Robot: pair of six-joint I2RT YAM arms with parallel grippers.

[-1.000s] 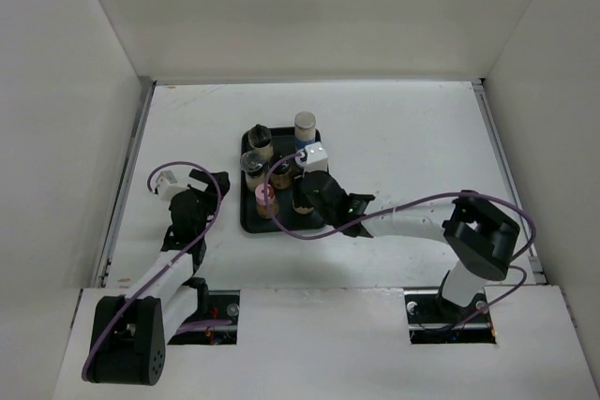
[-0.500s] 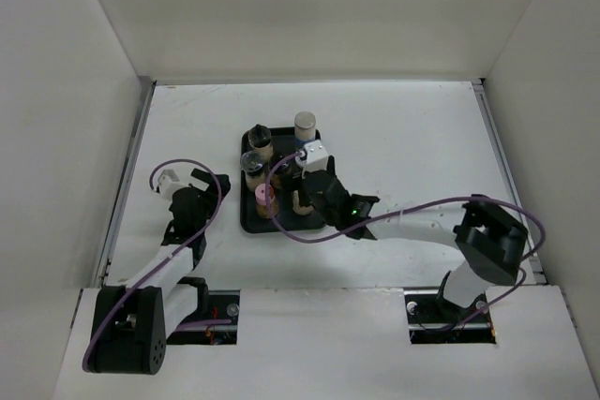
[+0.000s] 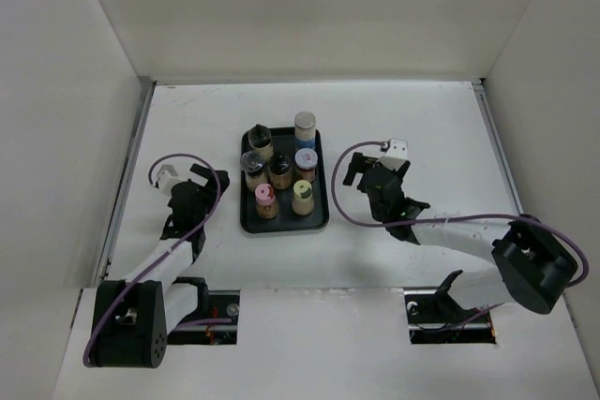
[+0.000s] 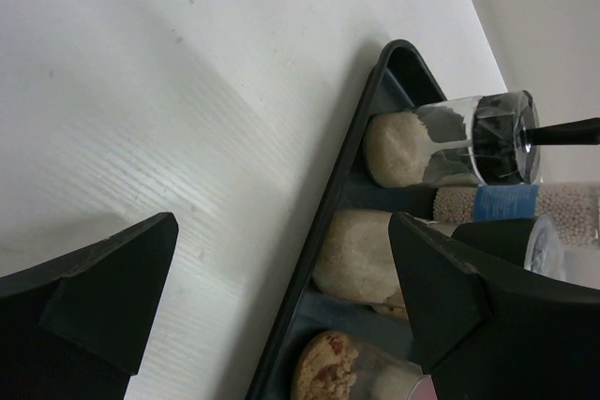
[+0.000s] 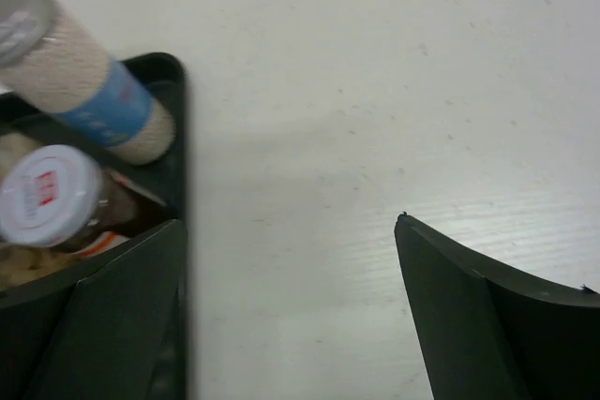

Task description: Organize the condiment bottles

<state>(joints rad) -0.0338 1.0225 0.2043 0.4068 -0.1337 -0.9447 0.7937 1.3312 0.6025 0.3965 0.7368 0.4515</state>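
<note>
While the condiment bottles are standing clustered on the black tray at the overhead view's centre, the left gripper and right gripper are flanking it, apart. At the left wrist, the fingers are spreading wide and holding nothing, with bottles showing at right. At the right wrist, the fingers are likewise gaping empty, with the blue-banded bottle showing upper left. The bottles are looking light, rigid and slick-sided, so gripping mid-body below the cap is seeming safest.

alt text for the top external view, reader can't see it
Seven condiment bottles stand together in a black tray on the white table. The left gripper and right gripper flank the tray, both open and empty.
</note>
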